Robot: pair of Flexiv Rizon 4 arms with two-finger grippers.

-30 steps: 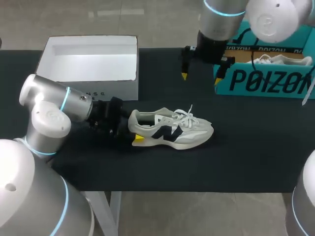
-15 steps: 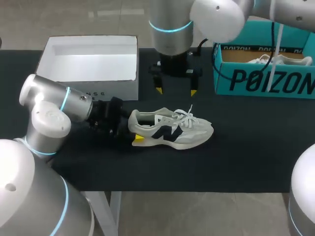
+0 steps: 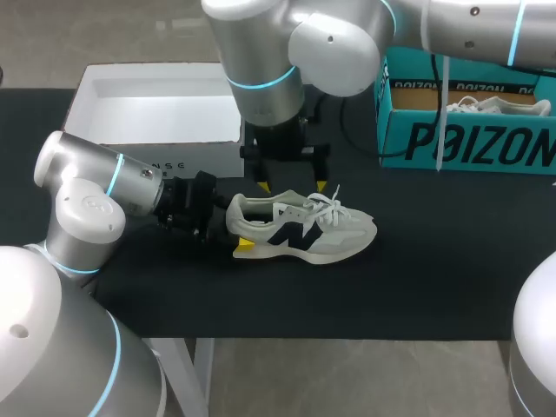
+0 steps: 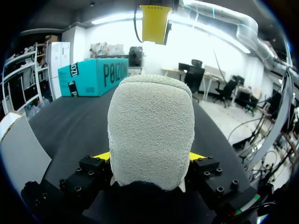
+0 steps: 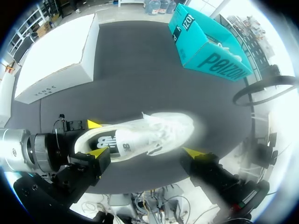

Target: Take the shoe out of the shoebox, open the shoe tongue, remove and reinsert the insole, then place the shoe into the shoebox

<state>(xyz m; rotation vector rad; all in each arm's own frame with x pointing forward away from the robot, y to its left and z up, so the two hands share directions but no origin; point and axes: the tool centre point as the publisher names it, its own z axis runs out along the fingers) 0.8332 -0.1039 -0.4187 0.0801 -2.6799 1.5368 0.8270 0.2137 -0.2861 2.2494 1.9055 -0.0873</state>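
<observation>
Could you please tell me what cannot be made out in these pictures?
Left wrist view: the shoe front, hidden by its own heel.
Head view: the insole, shoe opening too shadowed.
Head view: the left end effector far finger, behind the heel.
Right wrist view: toe detail, lost in glare.

Your tabletop (image 3: 434,261) is matt black from edge to edge. Along its far edge, toward the far right corner, you have a teal cardboard box (image 3: 469,143). It is open at the top, and large dark lettering runs along the long wall facing the near edge. Its inside shows plain brown cardboard. In the head view its right end is cut off. Lying inside it is a white lace-up sneaker (image 3: 495,106), and you can see only its upper and laces above the box wall. The right wrist view shows the box standing flat on the black surface, well apart from the near edge and the left edge.
</observation>
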